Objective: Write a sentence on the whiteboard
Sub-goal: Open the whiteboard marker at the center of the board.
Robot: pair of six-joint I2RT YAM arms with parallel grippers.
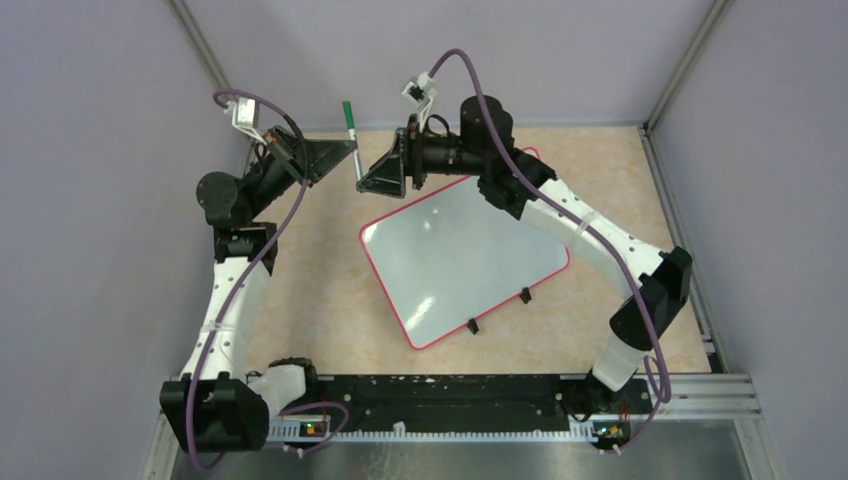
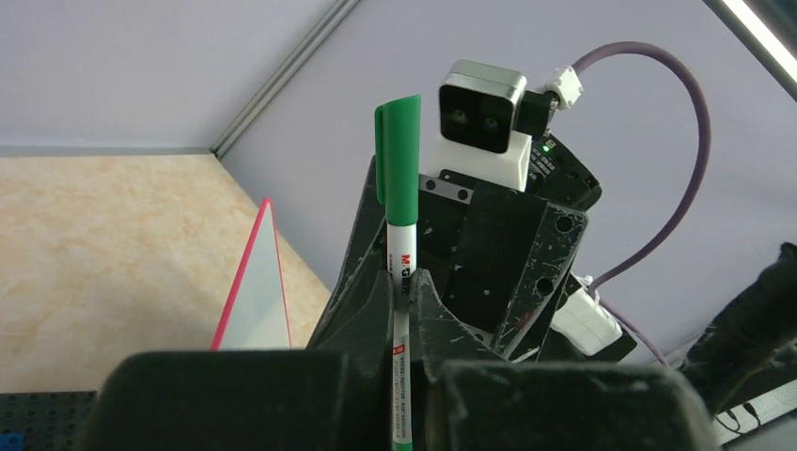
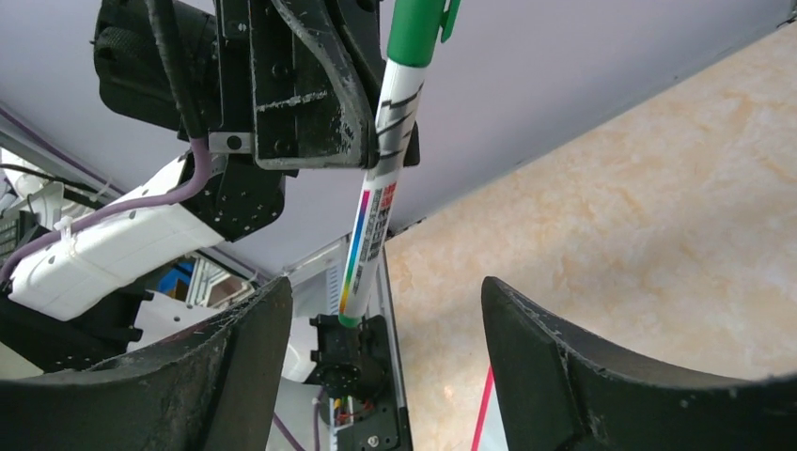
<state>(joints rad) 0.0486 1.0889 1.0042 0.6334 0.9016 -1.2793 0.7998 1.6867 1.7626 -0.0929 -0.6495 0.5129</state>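
Observation:
The whiteboard (image 1: 465,260), glossy white with a red-pink rim and two black clips on its near edge, lies tilted on the table; I see no lettering on it. My left gripper (image 1: 352,155) is raised behind the board's far left corner, shut on a capped marker (image 1: 351,140) with a white barrel and green cap, held upright. The left wrist view shows the marker (image 2: 401,272) pinched between the jaws. My right gripper (image 1: 385,172) is open just right of the marker, facing it. In the right wrist view the marker (image 3: 381,202) stands beyond the open fingers (image 3: 554,376).
A small dark plate with blue bricks (image 2: 38,418) shows at the lower left corner of the left wrist view. Grey enclosure walls stand on three sides. The tan table (image 1: 320,290) surrounds the board. The arm bases sit on a black rail (image 1: 440,395) at the near edge.

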